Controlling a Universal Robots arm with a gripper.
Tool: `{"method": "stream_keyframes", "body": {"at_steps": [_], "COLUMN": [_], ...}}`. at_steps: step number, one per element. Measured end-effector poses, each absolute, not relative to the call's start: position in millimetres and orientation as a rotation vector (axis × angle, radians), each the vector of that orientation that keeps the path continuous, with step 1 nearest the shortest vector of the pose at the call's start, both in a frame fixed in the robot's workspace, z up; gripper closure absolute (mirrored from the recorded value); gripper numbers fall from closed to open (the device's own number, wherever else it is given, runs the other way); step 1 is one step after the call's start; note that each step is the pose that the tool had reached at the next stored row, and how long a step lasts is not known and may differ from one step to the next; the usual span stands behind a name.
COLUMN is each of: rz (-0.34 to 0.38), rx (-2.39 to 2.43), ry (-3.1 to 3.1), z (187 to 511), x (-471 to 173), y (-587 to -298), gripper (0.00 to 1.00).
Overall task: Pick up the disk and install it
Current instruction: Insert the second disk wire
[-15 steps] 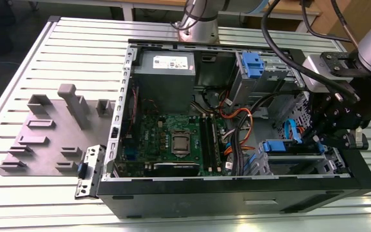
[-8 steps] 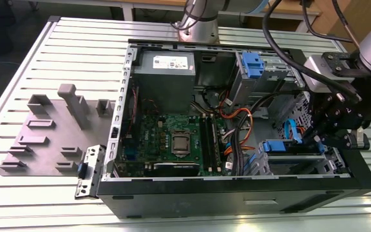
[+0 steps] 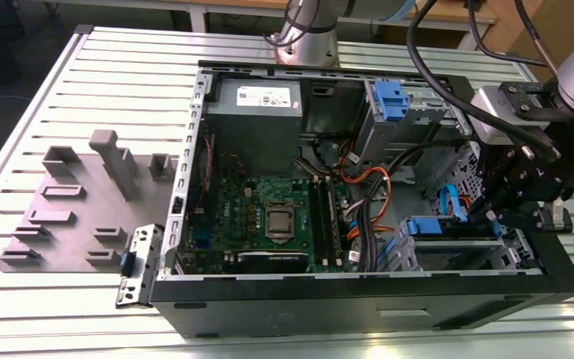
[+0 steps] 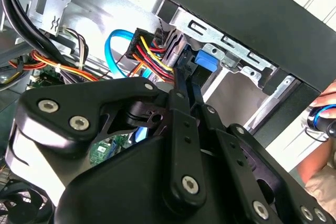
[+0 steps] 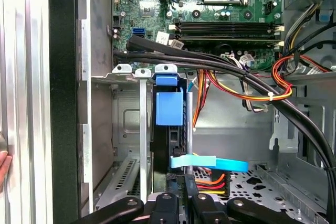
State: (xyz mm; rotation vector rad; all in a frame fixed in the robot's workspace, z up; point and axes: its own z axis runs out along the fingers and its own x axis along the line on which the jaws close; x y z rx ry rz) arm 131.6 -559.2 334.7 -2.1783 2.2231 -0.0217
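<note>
Nearly closed gripper (image 5: pixel 181 182) at the disk (image 5: pixel 169 109) in its bay.

Robotics lab or test workshop. Slotted aluminium tabletop (image 3: pixel 87 82) with the arm's base (image 3: pixel 305 41) bolted at its far edge. An opened computer case (image 3: pixel 367 299) lies on it, motherboard (image 3: pixel 267 217) and cabling exposed. A grey fixture plate (image 3: pixel 68 217) with moulded holders sits toward the exterior view's left. Wooden benches and loose cables stand behind.
</note>
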Motion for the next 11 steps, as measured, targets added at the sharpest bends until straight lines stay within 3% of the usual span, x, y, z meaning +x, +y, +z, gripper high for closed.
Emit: {"method": "stream_keyframes", "body": {"at_steps": [11], "rz": [-0.025], "rx": [-2.177], "ry": [2.222], "z": [334.8], "x": [128.1], "y": [-559.9], "gripper": [0.84]}}
